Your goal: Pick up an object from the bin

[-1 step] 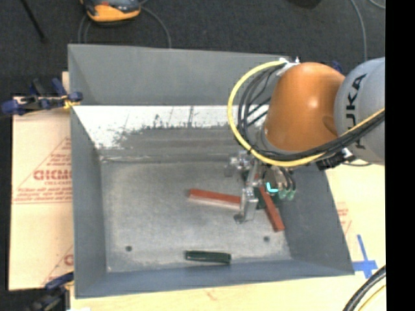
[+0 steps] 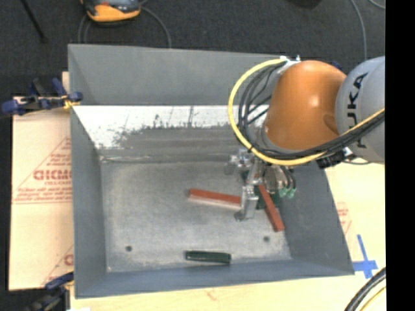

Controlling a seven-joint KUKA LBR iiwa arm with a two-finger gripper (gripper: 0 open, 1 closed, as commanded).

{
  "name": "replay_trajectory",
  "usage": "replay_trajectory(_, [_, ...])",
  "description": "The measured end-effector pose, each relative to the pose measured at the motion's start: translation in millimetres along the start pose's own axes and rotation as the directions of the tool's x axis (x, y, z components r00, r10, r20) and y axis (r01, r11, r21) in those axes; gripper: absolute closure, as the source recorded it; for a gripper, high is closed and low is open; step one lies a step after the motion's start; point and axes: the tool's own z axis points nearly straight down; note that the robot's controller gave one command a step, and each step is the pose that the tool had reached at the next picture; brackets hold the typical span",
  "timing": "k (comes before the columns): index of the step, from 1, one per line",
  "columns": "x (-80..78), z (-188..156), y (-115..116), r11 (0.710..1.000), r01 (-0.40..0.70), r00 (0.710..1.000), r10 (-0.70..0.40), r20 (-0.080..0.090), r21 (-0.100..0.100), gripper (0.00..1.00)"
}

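Observation:
My gripper (image 2: 249,199) hangs low over the right half of the bin floor, under the arm's orange cover. A flat red-brown stick (image 2: 213,198) lies on the floor with its right end right at the gripper. A second red-brown stick (image 2: 272,212) lies slanted just to the gripper's right, its upper end hidden beneath the wrist. Whether either stick is gripped cannot be made out.
A dark, nearly black pen-like bar (image 2: 207,257) lies near the bin's front wall, well apart from the gripper. The arm and its looped cables cover the back right part of the bin.

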Motion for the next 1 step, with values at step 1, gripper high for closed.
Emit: replay_trajectory(1, [-18.6,51.4,-10.2,0.997,-0.076,0.997,0.076,0.005,-0.001,0.0])
